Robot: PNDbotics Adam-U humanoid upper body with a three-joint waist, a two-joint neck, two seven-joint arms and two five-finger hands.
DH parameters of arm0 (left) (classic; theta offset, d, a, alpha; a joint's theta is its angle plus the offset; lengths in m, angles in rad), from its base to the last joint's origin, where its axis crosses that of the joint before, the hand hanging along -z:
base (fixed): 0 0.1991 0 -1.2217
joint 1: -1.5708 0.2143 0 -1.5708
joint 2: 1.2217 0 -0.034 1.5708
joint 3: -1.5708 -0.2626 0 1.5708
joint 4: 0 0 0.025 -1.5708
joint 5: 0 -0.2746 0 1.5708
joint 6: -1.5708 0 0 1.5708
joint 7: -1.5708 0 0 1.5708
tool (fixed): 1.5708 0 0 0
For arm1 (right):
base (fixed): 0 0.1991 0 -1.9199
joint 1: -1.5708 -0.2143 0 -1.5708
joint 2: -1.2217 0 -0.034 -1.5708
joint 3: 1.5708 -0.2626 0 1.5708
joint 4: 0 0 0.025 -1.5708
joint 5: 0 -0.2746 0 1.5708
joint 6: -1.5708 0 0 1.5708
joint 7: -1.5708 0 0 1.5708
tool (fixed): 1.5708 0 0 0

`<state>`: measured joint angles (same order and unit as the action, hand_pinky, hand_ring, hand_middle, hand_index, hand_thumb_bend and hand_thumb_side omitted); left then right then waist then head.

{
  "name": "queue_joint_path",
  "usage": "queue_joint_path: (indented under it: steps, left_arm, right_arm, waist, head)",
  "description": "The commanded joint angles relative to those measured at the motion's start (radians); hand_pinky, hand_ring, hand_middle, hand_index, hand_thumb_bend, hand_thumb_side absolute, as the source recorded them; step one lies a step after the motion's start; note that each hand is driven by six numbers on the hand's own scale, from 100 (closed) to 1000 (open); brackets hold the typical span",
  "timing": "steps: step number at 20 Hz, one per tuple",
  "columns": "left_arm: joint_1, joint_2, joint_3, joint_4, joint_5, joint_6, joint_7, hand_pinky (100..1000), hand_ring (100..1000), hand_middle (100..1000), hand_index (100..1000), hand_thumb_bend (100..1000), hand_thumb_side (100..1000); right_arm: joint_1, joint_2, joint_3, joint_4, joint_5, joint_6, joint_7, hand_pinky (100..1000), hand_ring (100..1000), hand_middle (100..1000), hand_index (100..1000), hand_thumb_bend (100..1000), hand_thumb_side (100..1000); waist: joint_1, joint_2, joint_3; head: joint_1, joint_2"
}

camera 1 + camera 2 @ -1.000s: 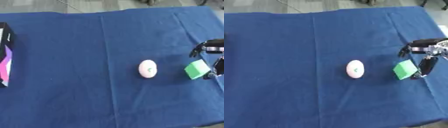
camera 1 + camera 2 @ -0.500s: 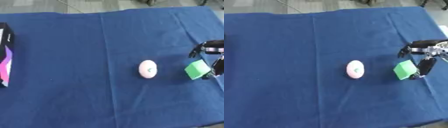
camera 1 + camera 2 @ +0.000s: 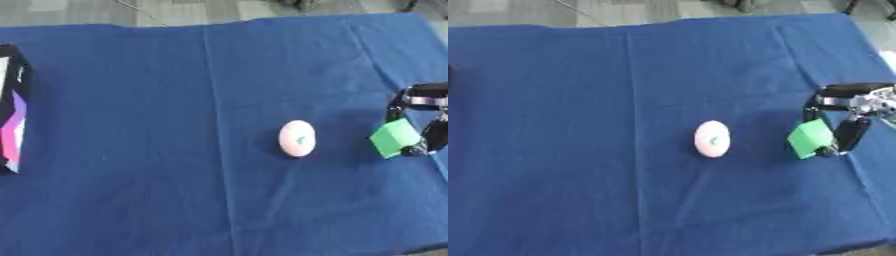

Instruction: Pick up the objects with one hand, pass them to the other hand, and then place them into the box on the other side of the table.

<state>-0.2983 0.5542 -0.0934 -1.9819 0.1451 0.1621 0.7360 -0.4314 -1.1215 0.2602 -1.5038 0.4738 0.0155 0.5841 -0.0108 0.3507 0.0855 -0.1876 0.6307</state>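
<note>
Not much has changed in the last second. The right hand (image 3: 849,116) is still by the right edge of the blue table (image 3: 579,190), and the green block (image 3: 810,139) has not moved or gone up. So I think the pick-up is only starting, and the pass and the drop in the box come later.

The green block sits on the cloth near the right edge, and it looks a bit tilted. The dark fingers (image 3: 851,135) curl down around it, one on its far side and one on its right side, right up against it. They look bent around the block (I cannot tell if they are really pinching it yet).

A pale egg-shaped thing (image 3: 712,139) lies near the middle of the table, well apart from the hand. The box (image 3: 10,107) is way over at the left edge. The left hand is nowhere to be seen.
</note>
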Motion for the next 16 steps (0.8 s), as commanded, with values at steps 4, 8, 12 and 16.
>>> queue_joint_path:
  steps: [4,8,12,16]
  left_arm:
    - [-0.001,0.013,0.011,-0.018,-0.004,-0.002,0.009,717,751,762,855,125,832]
    - [-0.001,0.015,0.011,-0.018,-0.005,-0.003,0.01,717,749,761,853,125,831]
    - [0.002,0.021,0.012,-0.018,-0.008,0.0,0.007,718,748,760,854,122,829]
    - [0.0,0.038,0.014,-0.018,-0.014,0.004,0.002,721,751,763,860,116,824]
  right_arm:
    - [-0.005,-0.019,-0.003,0.009,-0.008,0.006,-0.029,863,777,518,566,373,100]
    - [-0.005,-0.021,-0.015,-0.003,-0.022,0.014,-0.039,855,750,500,550,331,100]
    - [-0.015,-0.028,-0.058,-0.06,-0.043,0.037,-0.055,844,711,488,543,291,100]
    - [-0.035,-0.027,-0.113,-0.147,-0.081,0.085,-0.075,841,674,482,544,241,100]
  waist:
    - [-0.001,-0.015,0.003]
    - [-0.003,-0.017,0.0]
    - [-0.003,-0.021,-0.005]
    - [0.0,-0.03,-0.01]
  head:
    - [-0.007,-0.005]
    - [-0.004,-0.002]
    - [0.006,0.002]
    - [0.011,0.006]
